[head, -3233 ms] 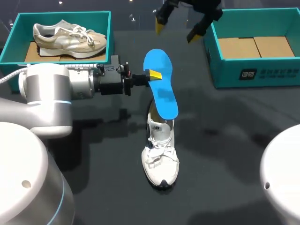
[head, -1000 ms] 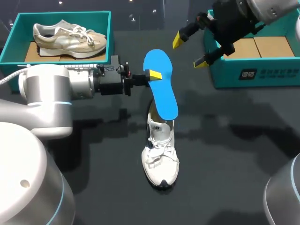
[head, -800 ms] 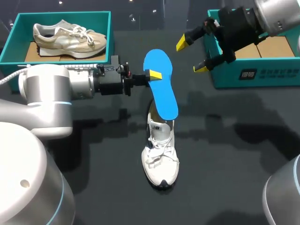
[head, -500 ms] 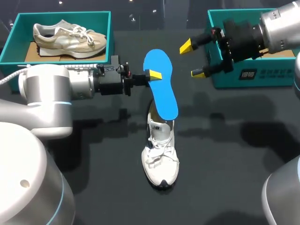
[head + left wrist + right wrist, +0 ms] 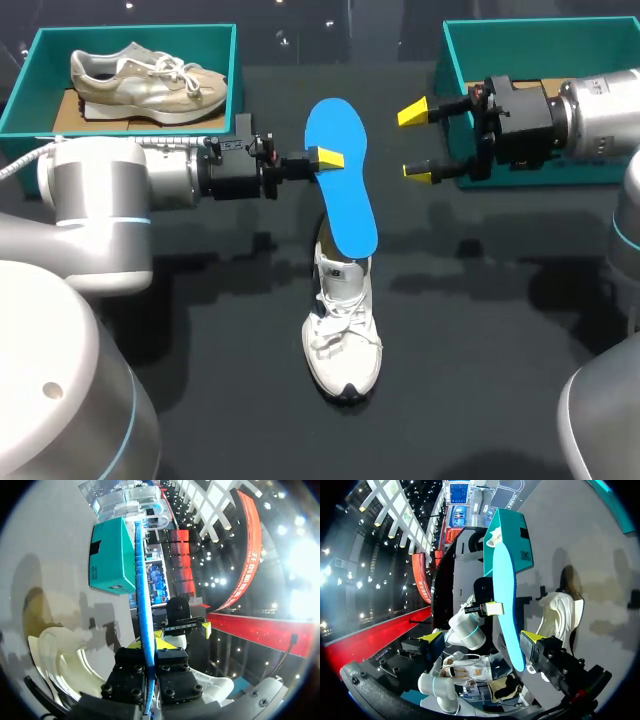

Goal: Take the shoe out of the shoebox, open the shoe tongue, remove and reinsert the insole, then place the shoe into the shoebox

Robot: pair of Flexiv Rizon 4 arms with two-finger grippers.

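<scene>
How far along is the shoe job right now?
Done: the shoe stands unboxed on the table, insole pulled up. In hand: the left gripper is shut on the insole above the shoe; the right gripper is open beside it. Left: reinserting the insole and boxing the shoe.

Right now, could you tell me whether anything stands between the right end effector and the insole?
Nothing visible does. The open right end effector faces the insole across an empty gap; the left end effector grips its opposite edge.

Left claw clamps the blue insole edge-on, white shoe beside it
</scene>
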